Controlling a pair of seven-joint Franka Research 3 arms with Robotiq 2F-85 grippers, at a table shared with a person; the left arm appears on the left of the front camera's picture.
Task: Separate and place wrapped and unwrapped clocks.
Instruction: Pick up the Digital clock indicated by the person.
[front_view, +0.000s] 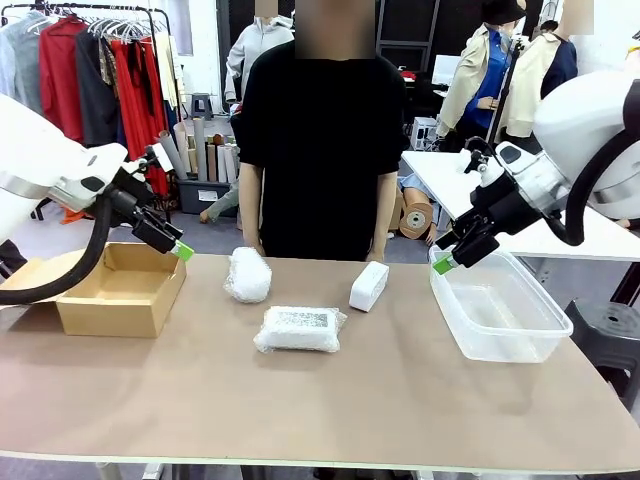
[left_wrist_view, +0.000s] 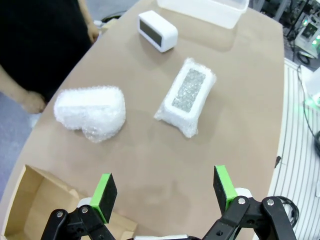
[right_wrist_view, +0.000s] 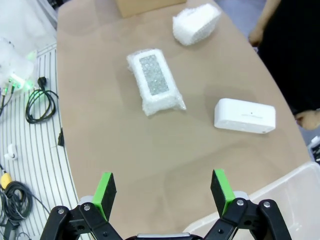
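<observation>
Left gripper (front_view: 183, 250): jaws are held wide apart and nothing is gripped; it is poised over the right-hand far corner of the cardboard box (front_view: 110, 318).
Between the left pads (left_wrist_view: 106, 192): bare tabletop is seen, with a corner of the box at the lower left.
Right gripper (front_view: 443, 263): jaws are spread wide and nothing is held; it is poised above the far-left corner of the clear plastic tub (front_view: 500, 345).
Between the right pads (right_wrist_view: 220, 186): bare tabletop is seen, with the tub's rim at the lower right.
Rounded wrapped bundle (front_view: 248, 274): laid near the table's far edge, just in front of the person (front_view: 320, 140), right of the box and apart from it.
Flat wrapped bundle (front_view: 299, 329): laid mid-table, speckled label up, just on the robot's side of the rounded one, not touching it.
Bare white clock (front_view: 369, 286): set near the far edge, between the bundles and the tub, apart from all; its dark face is seen from the left wrist.
Open room: a gap of bare top is left on either side of the three clocks, and a broad bare strip of table (front_view: 350, 410) is left along the robot's edge.
Tub edge: its right corner is placed close to the table's right edge.
</observation>
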